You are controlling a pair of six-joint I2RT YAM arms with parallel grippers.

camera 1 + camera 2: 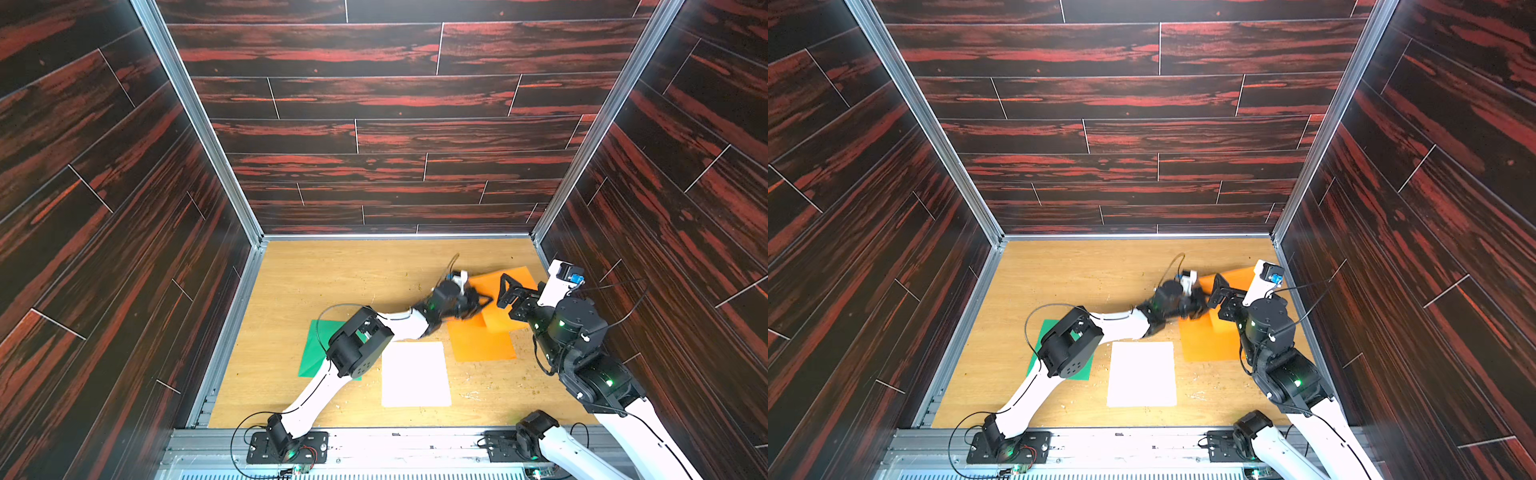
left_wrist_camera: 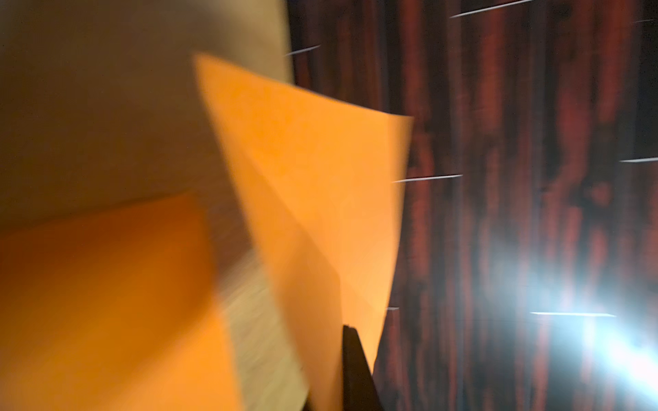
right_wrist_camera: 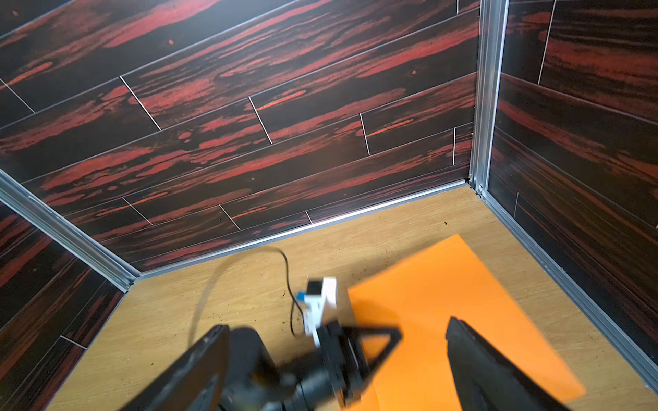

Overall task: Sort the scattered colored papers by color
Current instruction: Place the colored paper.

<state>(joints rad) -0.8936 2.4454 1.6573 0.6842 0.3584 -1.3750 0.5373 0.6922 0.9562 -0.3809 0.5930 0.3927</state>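
Observation:
My left gripper [image 1: 478, 305] is shut on the edge of an orange paper [image 1: 509, 282], which it holds raised and tilted at the back right of the table. The left wrist view, blurred, shows this sheet [image 2: 313, 178] standing up from the gripper [image 2: 341, 356]. A second orange paper [image 1: 482, 347] lies flat just below it. My right gripper [image 1: 505, 297] is open over the held sheet [image 3: 445, 291], its fingers [image 3: 480, 366] wide apart above the left gripper [image 3: 356, 348]. A white paper [image 1: 415, 374] lies mid-table. A green paper [image 1: 309, 357] lies left, partly under the left arm.
The wooden table [image 1: 316, 274] is enclosed by dark red plank walls [image 1: 395, 137] on three sides, with metal rails at the corners. The right wall [image 1: 582, 232] stands close to the right arm. Small crumbs dot the tabletop [image 1: 536, 374].

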